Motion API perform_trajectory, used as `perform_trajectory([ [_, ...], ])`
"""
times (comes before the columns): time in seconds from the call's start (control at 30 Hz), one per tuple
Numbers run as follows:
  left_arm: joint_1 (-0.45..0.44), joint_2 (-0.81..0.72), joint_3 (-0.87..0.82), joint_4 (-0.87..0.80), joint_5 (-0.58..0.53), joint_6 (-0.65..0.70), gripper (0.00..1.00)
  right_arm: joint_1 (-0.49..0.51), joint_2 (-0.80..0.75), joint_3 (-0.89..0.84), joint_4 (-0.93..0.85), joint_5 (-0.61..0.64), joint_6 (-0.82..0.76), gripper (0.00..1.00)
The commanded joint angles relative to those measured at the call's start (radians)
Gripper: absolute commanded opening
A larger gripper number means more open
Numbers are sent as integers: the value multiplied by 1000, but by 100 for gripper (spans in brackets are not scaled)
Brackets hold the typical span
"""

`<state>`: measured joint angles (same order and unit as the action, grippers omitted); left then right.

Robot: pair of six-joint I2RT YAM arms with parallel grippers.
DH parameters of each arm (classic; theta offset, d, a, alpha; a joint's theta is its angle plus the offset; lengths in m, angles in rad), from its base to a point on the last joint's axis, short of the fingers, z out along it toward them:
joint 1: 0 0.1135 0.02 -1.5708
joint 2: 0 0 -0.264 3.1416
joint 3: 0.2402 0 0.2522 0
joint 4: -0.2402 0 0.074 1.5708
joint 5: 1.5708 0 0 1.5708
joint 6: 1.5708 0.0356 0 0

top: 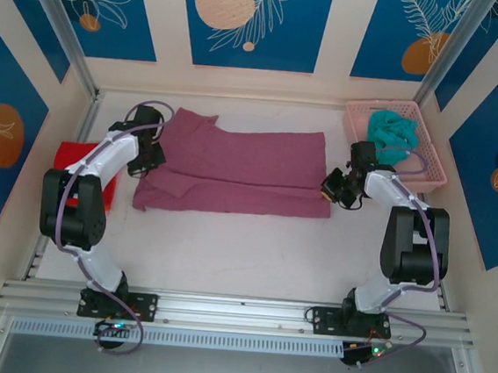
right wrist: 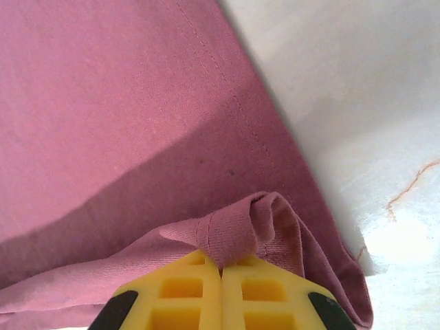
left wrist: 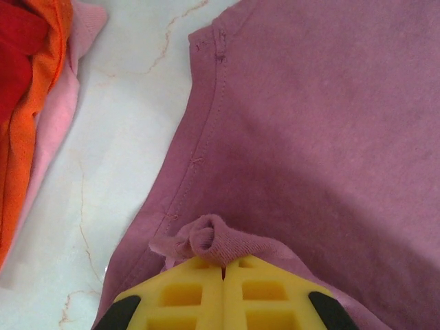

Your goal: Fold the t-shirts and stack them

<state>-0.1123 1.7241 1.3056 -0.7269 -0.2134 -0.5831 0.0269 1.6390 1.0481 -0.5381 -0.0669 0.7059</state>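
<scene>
Mauve tee (top: 233,172) mid-frame on surface (top: 225,255). Left end effector (left wrist: 222,267) clenched on pinch of left edge, right end effector (right wrist: 221,267) on right edge. Cloth looks light, limp, saggy: best held at edges, both lifting together. Red tee (top: 80,157) far left; teal tee (top: 391,130) in basket (top: 362,109), upper right.

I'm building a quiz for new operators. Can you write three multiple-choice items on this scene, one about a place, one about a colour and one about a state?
1. The teal shirt lies:
A in the basket
B on the floor
C hung on the wall

2. The spread shirt is:
A red
B mauve
C teal

3. The left gripper is:
A open
B shut on nothing
C shut on the spread shirt

Answers:
1 A: the top view shows it bunched inside the pink lattice.
2 B: its cloth is dusty pink-purple in every view.
3 C: the left wrist view shows a fold of its edge pinched between the closed fingers.
</scene>
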Motion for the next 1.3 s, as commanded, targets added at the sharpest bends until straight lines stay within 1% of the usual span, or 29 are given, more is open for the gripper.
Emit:
perform_trajectory([
  [0.0,5,21,39,21,2,31,0,-2,17,27,3,8,-3,0],
  [0.27,5,59,70,32,11,48,0,-1,22,30,7,2,3,0],
  [0.47,5,67,58,31,34,41,0,1,22,23,11,-2,9,0],
  [0.9,5,-55,-43,-5,31,1,0,3,6,16,7,4,9,0],
  [0.93,5,-56,-47,0,29,0,0,3,9,16,11,2,10,2],
  [1.0,5,-55,-54,16,39,-4,7,4,13,16,20,-1,15,7],
  [1.03,5,-53,-54,23,49,-8,13,3,13,18,24,-7,15,16],
  [1.1,5,-59,-55,40,73,-15,40,3,-1,15,37,-21,13,37],
  [1.13,5,-69,-56,49,85,-17,56,2,-14,10,44,-25,11,47],
  [1.2,3,-99,-65,70,98,-17,76,2,-47,-3,55,-27,5,58],
  [1.23,4,-118,-76,83,100,-19,84,2,-71,-13,58,-20,4,62],
  [1.27,3,-141,-89,96,104,-20,90,3,-98,-29,65,-6,4,64],
])
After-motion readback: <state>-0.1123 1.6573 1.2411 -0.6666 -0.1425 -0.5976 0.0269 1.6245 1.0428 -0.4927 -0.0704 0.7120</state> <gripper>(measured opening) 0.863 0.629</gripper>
